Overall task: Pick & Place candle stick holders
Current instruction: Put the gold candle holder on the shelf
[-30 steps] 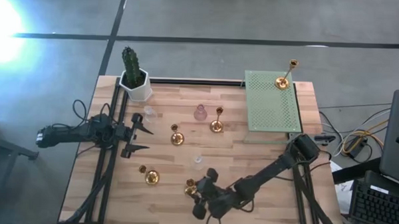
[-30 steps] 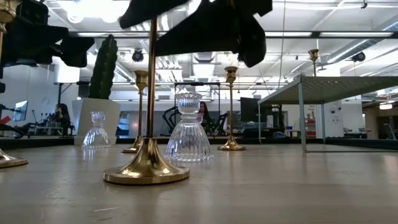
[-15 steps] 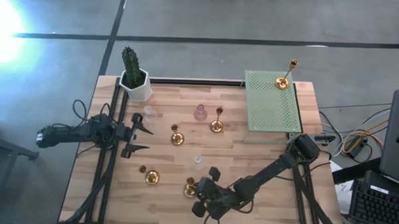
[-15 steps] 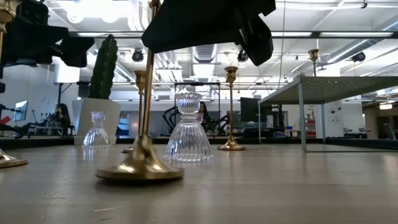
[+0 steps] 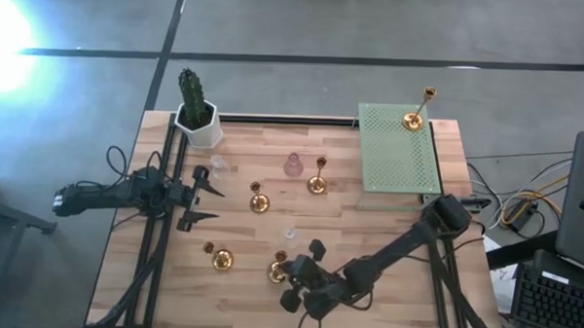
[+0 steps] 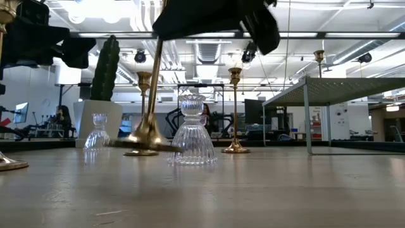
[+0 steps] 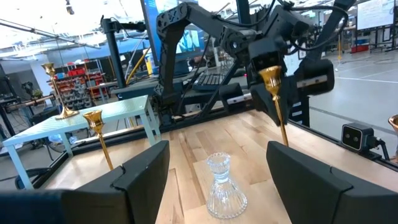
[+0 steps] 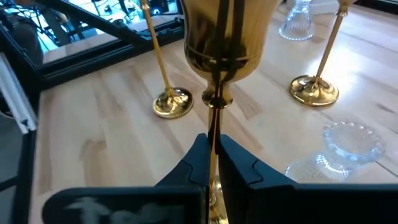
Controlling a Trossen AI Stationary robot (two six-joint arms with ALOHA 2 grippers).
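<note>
The right hand (image 5: 290, 274) grips a gold candle stick holder (image 6: 150, 120) by its stem, lifting it tilted just off the bench (image 5: 367, 235). Next, carrying it likely calls for clearing the clear glass holder (image 6: 192, 133). The left hand (image 5: 205, 194) waits open at the bench's left edge.

Black jointed arms (image 5: 396, 250), seemingly matte housings

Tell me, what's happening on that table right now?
Right gripper shut on gold candle holder, lifted, tilted. Left gripper open, waiting. Clear glass holder close behind.
</note>
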